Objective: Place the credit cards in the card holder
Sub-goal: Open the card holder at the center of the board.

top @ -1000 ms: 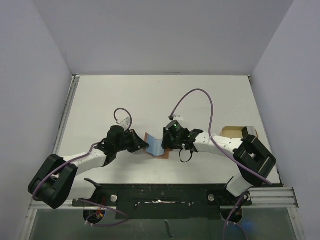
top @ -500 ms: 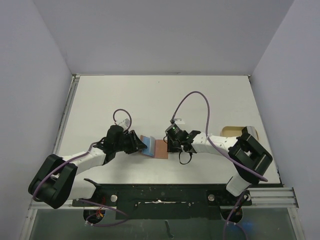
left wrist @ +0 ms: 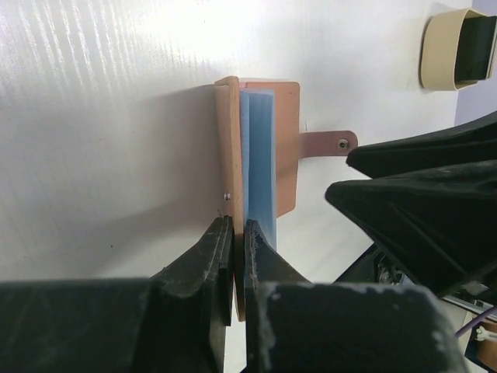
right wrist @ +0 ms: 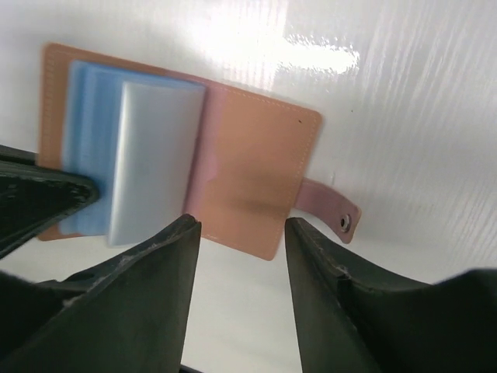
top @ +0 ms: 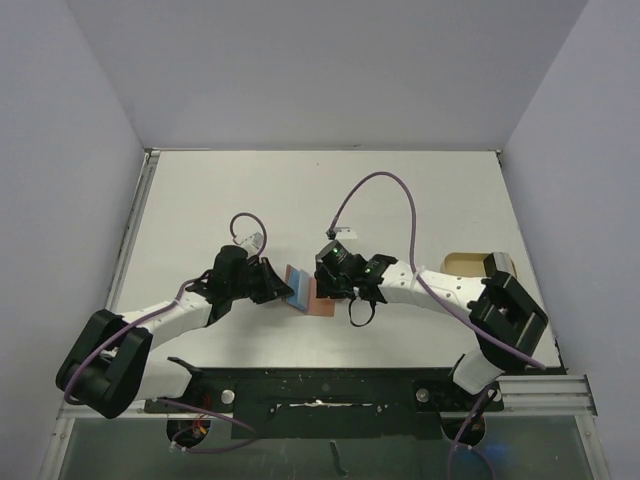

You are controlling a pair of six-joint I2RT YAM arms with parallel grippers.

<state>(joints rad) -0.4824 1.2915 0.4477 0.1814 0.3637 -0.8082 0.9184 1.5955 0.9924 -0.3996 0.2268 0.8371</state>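
Card holder (left wrist: 287,140) flap pinched in left pincer (left wrist: 237,229) — right pincer (right wrist: 242,225) spread above.

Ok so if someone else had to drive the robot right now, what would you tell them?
Left gripper: shut, pinching the card holder at the edge of the half nearest the left arm.
Right gripper: open, hovering over the holder's other half, holding nothing.
Sleeves: a blue one and a grey one lie overlapped on the pinched half; the grey one reaches toward the fold.
Done: holder open.
Left: I can't tell whether any cards sit in a pocket. Probably spread the sleeves open with the right gripper, then put in whatever cards aren't in.
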